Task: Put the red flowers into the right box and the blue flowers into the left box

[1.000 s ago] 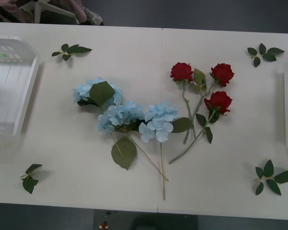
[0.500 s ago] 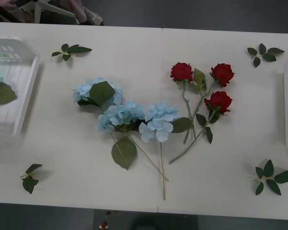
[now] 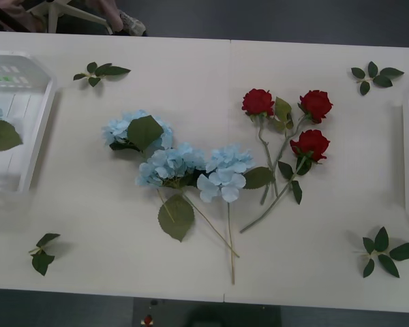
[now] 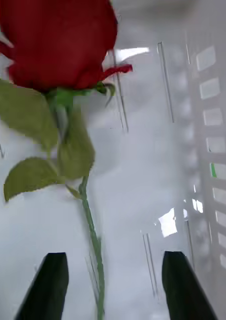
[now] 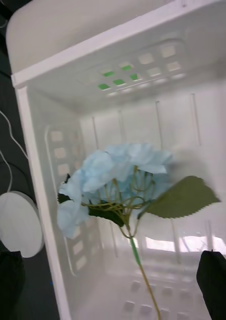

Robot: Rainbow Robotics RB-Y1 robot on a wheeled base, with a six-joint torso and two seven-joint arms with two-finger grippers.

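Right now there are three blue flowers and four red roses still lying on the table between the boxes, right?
Not quite. The three blue flowers are right, but only three red roses lie on the table, not four. The front view shows this. A fourth rose is over the right box, in front of the open right gripper.

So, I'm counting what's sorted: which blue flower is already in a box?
The blue flower inside the left box, with the open left gripper over it; the other three blue flowers lie mid-table.
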